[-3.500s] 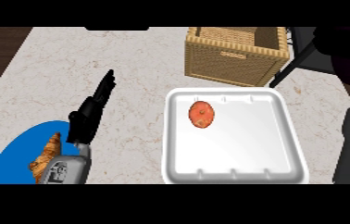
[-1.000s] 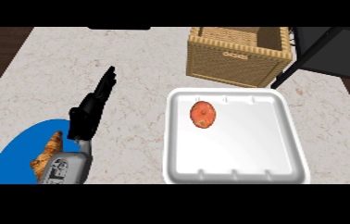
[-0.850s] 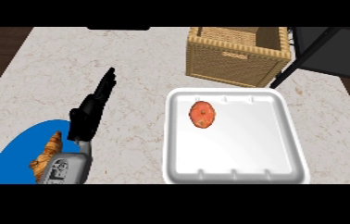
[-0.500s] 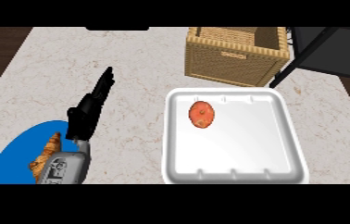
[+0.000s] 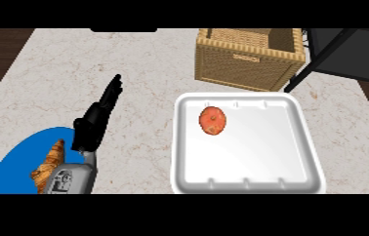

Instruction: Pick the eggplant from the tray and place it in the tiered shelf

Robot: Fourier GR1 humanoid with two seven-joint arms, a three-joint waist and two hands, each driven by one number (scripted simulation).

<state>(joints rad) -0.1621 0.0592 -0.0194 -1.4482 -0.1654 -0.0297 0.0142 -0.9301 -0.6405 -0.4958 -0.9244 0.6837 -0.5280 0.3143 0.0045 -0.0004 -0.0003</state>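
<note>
The left hand (image 5: pixel 97 118) lies over the worktop (image 5: pixel 144 64) with fingers straight, holding nothing. Well to its right a reddish-orange item (image 5: pixel 213 121) — where an eggplant is expected — rests in the white tray (image 5: pixel 288 176), bare marble between them. Beyond the tray stands a wicker basket (image 5: pixel 249 59); a blue plate (image 5: pixel 25 154) with a croissant (image 5: pixel 49 163) sits just behind the wrist.

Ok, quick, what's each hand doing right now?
Left hand: open, fingers straight, holding nothing, over the counter left of the tray.
Right hand: not in view, so its state cannot be told.
</note>
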